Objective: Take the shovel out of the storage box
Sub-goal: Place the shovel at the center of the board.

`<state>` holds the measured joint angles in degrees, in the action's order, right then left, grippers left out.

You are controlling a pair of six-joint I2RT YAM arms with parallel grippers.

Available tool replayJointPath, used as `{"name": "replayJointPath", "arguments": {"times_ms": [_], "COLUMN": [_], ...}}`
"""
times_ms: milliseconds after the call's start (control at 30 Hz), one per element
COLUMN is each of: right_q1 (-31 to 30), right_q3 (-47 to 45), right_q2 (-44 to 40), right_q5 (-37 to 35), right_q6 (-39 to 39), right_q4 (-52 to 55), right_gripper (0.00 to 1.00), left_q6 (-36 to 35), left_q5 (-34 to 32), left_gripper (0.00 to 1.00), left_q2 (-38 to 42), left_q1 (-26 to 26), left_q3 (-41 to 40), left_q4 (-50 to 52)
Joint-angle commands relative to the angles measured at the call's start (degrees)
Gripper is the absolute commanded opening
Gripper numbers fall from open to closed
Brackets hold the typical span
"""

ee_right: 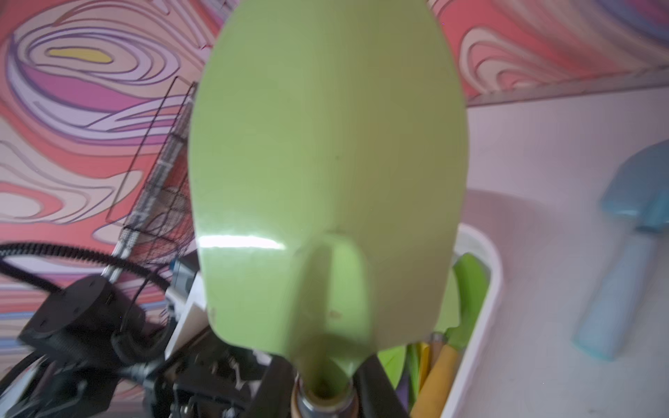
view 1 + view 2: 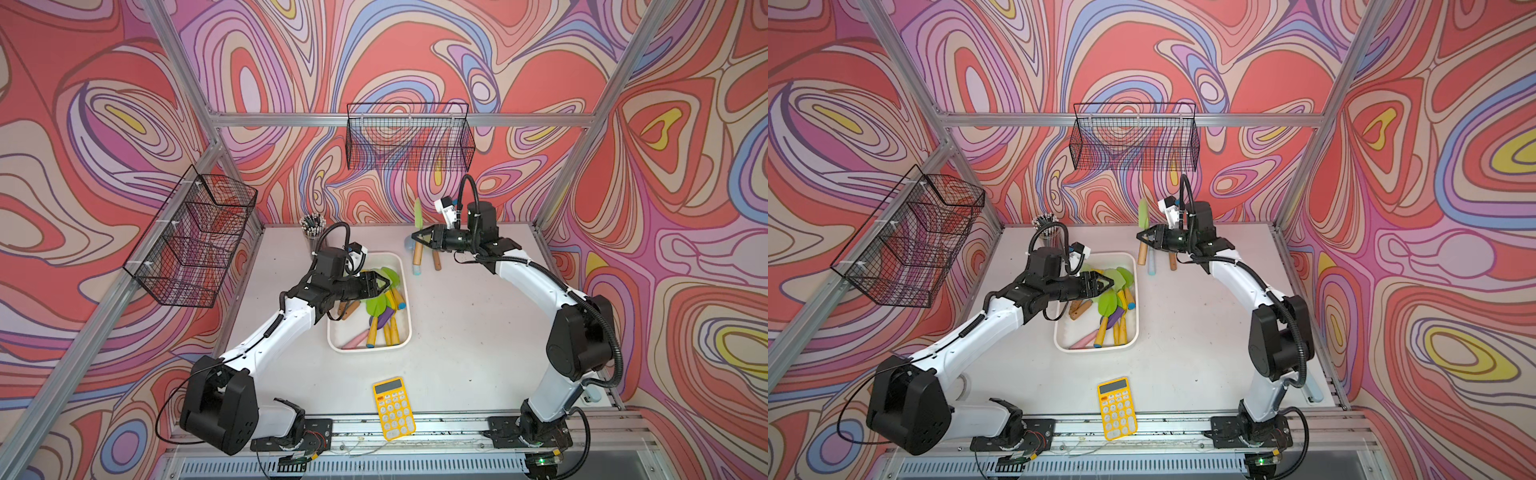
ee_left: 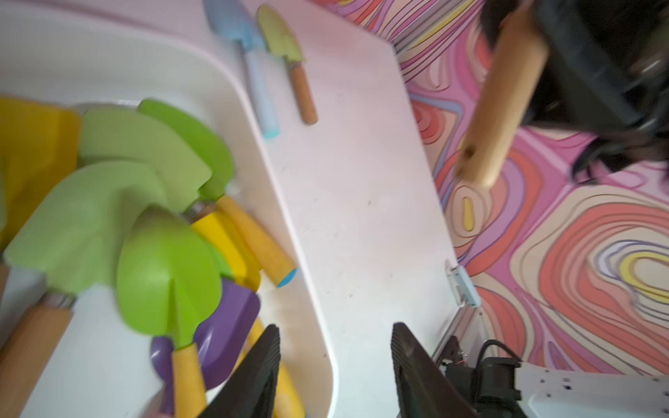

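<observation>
**Both top views.** The right gripper point(image 2: 417, 237), upper centre, clamps a light-green shovel point(image 2: 418, 214) upright, blade up, beyond the storage box point(image 2: 370, 348). The left gripper point(image 2: 386, 284) hovers over the storage box, jaws moderately apart and empty.

**Left wrist.** The storage box rim shows between the parted jaws.

**Right wrist.** The shovel blade fills mid-frame, and the storage box is at lower right.

The shovel point(image 1: 325, 144) had a glossy green painted blade with a bright glare streak, a shiny metal collar and a smooth pale wooden handle. The storage box point(image 2: 367, 348) was smooth white plastic with a soft sheen. The surface point(image 2: 478, 332) looked matt white, flecked with dark specks. The 2 baskets point(image 2: 409, 137) were thin black wire mesh.
</observation>
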<state>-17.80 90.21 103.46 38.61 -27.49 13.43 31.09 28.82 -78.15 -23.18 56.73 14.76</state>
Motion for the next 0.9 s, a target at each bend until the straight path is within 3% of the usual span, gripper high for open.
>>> {"name": "replayJointPath", "arguments": {"times_ms": [0, 167, 333, 533, 867], "right_q1": [0.05, 0.23, 1.77, 4.45, 7.47], "right_q3": [4.25, 10.55, 17.53, 25.06, 36.31], "right_q2": [6.29, 13.14, 20.29, 29.02, 39.34], "right_q5": [-18.4, -30.93, -38.63, -42.34, -41.56], "right_q6": [10.49, 13.56, 15.65, 16.82, 17.28], "right_q4": [19.82, 25.77, 29.78, 32.91, 35.79], "right_gripper": [0.07, 0.07, 0.07, 0.07, 0.07], "left_q6": [-4.91, -4.99, -4.88, -4.68, -4.55], "left_q5": [-8.91, -12.04, -12.4, -12.55, -12.41], "left_gripper": [0.53, 0.52, 0.52, 0.52, 0.52], "left_q2": [-0.05, 1.32, 2.07, 3.04, 3.79], "left_q1": [-1.52, -2.42, -2.72, -2.96, -2.97], "left_q3": [-1.45, -3.18, -4.9, -6.43, -7.38], "left_q4": [10.56, 11.78, 11.97, 11.43, 11.51]}}
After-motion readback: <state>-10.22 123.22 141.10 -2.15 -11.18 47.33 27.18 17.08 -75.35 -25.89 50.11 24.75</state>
